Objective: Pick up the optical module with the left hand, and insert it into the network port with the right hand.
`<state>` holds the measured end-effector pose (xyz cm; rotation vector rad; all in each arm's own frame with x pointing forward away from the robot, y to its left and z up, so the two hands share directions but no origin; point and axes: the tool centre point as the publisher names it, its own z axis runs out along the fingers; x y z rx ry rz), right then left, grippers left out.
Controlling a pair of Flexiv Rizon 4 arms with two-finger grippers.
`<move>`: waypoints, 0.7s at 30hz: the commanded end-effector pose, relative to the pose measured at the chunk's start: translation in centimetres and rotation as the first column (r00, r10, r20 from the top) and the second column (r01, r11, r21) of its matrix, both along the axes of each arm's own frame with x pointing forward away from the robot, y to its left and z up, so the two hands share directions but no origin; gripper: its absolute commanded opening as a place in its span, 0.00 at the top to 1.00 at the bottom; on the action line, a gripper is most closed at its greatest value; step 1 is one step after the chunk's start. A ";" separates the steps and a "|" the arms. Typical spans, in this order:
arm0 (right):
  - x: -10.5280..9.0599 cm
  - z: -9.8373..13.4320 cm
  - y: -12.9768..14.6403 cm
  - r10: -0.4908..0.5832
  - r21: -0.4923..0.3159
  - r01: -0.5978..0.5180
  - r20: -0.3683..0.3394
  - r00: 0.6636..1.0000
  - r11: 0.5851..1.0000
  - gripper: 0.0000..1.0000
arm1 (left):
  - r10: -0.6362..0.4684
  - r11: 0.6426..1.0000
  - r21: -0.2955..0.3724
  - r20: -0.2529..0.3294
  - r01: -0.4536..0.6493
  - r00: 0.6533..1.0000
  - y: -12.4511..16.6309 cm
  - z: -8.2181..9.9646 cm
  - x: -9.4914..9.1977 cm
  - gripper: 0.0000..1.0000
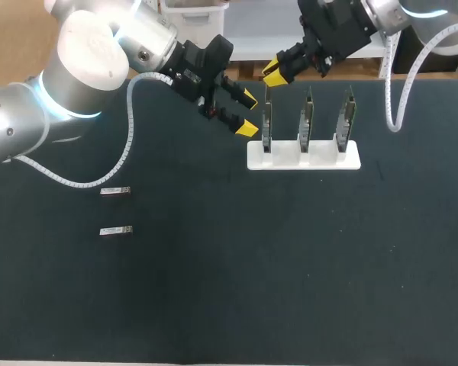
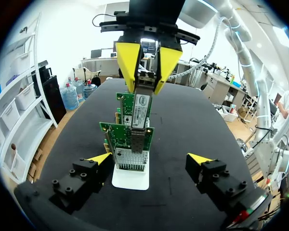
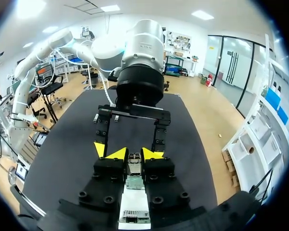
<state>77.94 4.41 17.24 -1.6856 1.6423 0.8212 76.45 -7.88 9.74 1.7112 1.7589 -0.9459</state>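
Right end effector [image 1: 273, 74] is clenching the module [image 2: 142, 101] directly above the white stand [image 1: 324, 158].

It is gripping the module's upper end from two sides and pointing it straight down, seemingly so that the long body is lining up with the port of the card [image 1: 266, 126] at the stand's left end. Whether the tip is entering that port yet I cannot tell. Left end effector [image 1: 246, 113] is hanging released, fingers spread wide, just left of the stand and facing that card's broad side, apparently giving the insertion room. The stand is carrying three cards upright in a row, one per slot, presumably so each is meeting a downward push squarely. Two spare modules [image 1: 115, 191] [image 1: 115, 230] are lying on the dark surface [image 1: 290, 267], well to the stand's left.
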 end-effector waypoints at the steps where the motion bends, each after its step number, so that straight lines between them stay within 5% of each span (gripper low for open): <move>1: -0.4 0.1 -0.1 -0.009 0.004 0.009 0.006 1.000 1.000 1.00 | 0.001 1.000 0.003 0.000 -0.001 1.000 0.0 0.0 0.0 0.00; 21: -0.6 0.1 -0.2 -0.017 -0.003 0.017 0.012 1.000 1.000 1.00 | 0.001 1.000 0.003 0.000 -0.001 1.000 0.0 0.0 0.0 0.00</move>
